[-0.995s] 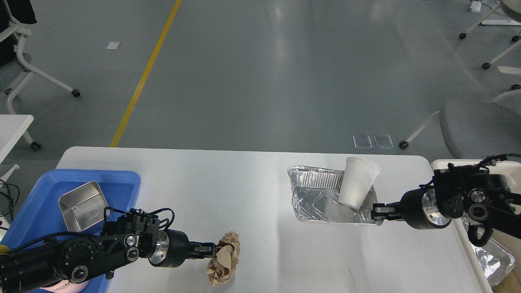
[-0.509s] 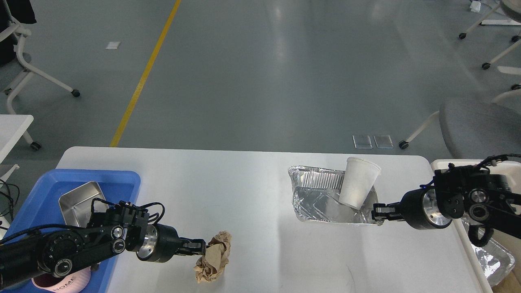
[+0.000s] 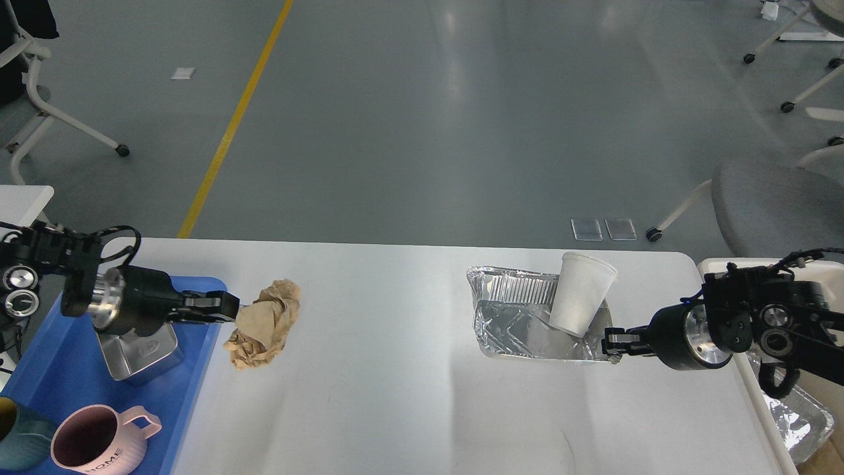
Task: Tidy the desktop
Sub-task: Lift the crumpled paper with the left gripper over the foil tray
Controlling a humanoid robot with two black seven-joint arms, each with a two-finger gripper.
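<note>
The white desktop (image 3: 395,396) fills the lower half of the head view. My left gripper (image 3: 227,309) is shut on a crumpled brown paper ball (image 3: 265,322) and holds it above the desktop, just right of the blue tray (image 3: 39,376). A foil tray (image 3: 527,323) lies at the right middle with a white paper cup (image 3: 580,302) leaning inside it. My right gripper (image 3: 612,344) is shut on the foil tray's near right corner.
The blue tray holds a small steel pan (image 3: 142,349), a pink mug (image 3: 89,445) and a dark teal cup (image 3: 16,442). A cream-white bin (image 3: 758,402) at the right edge holds another foil tray (image 3: 794,419). Chairs stand on the floor beyond.
My left arm has swung left and up with the paper ball, from the front middle of the desktop to beside the blue tray. The right arm and foil tray have stayed put.
</note>
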